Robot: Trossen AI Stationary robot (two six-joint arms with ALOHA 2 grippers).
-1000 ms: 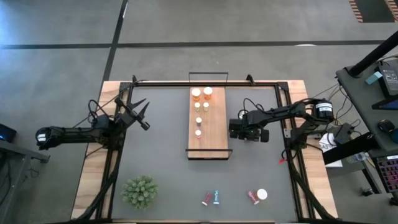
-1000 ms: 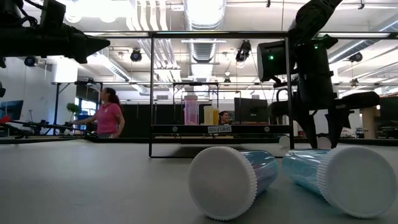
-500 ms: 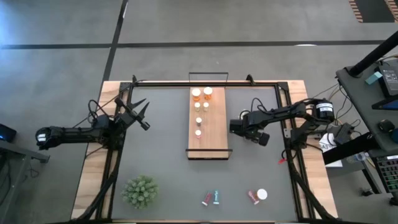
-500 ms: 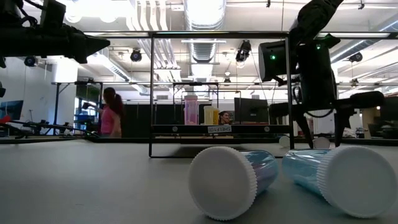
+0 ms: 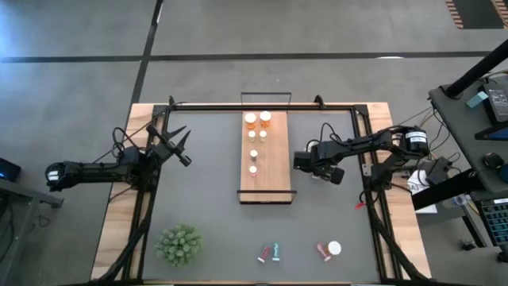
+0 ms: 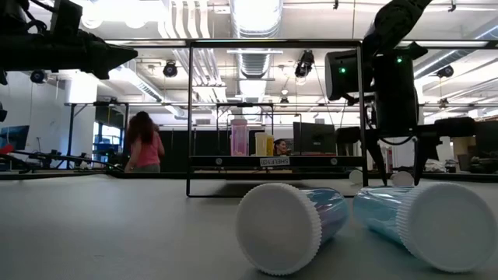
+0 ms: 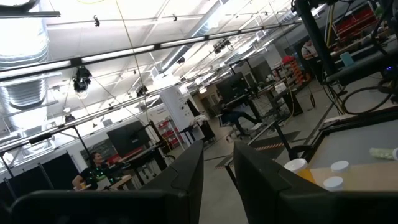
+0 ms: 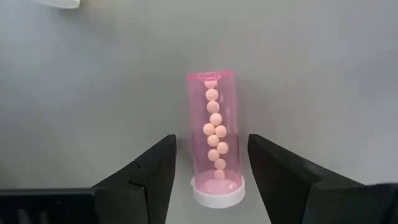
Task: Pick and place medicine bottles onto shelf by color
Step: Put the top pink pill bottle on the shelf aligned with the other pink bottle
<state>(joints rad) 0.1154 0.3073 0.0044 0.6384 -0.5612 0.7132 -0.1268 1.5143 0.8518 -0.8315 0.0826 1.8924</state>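
Shelf [image 5: 267,163]: long light-wood board at mid-table, wire frame at its short ends. Carries orange bottles [image 5: 251,119] at the far end and small white bottles [image 5: 253,154] in a line toward the middle; the near end is bare.

Right gripper [image 5: 317,170]: over the grey table [image 5: 206,183], just right of the shelf. Fingers spread, one on each side of a pink bottle [image 8: 214,130] lying on its side below them, white cap toward the wrist, a string of round pills visible inside. Whether the fingers touch it cannot be told.

Left gripper [image 5: 178,143]: raised near the left table edge, well apart from the shelf, fingers spread, holding nothing.

Loose bottles, near table edge: a red bottle [image 5: 262,255] beside a teal bottle [image 5: 276,252], both lying down; further right another red one [image 5: 322,252] beside a white cap [image 5: 334,249].

Plant [image 5: 178,244]: green, spiky, near left corner.

Person [image 6: 145,144]: pink top, in the room behind the table.
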